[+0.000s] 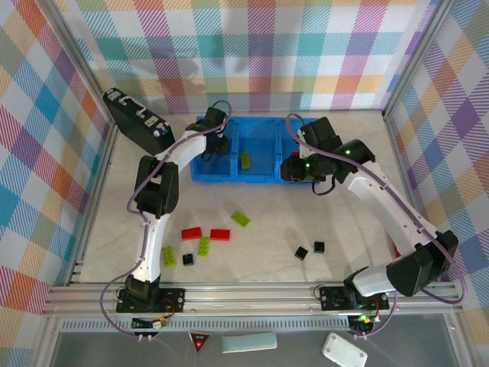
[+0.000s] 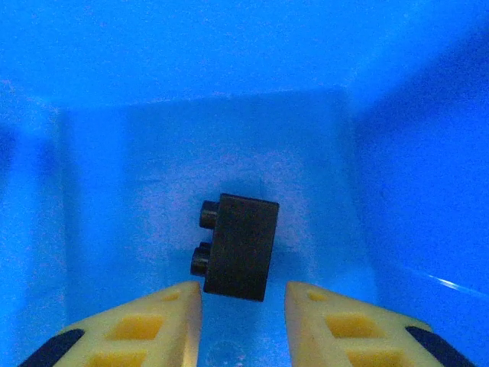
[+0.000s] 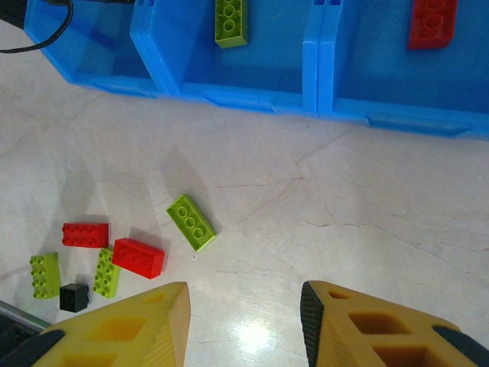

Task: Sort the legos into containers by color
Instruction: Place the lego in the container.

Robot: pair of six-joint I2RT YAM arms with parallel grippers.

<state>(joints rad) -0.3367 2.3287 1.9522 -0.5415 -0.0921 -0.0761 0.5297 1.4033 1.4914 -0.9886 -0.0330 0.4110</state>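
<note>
Legos lie loose on the bench in the overhead view. Two red, three lime-green and one black sit in a group near the left arm, and two more black ones lie toward the right. The blue tray sits beyond them with a green brick in its middle compartment. The left jaws are down in the left compartment and the right jaws hang at the near edge of the right one, so each arm seems to serve its own side.

From the left wrist, a black brick lies on its side on the compartment floor, studs pointing left, just ahead of the yellow fingertips. The jaws stand a little apart and clear of it. The drop looks done, made low so the brick would not bounce out.

From the right wrist, the jaws are apart with nothing between them, aimed at bare bench before the tray. A red brick rests in the right compartment, so the colours look assigned: black left, green middle, red right. The nearest loose piece is green, and the reds lie farther off.
</note>
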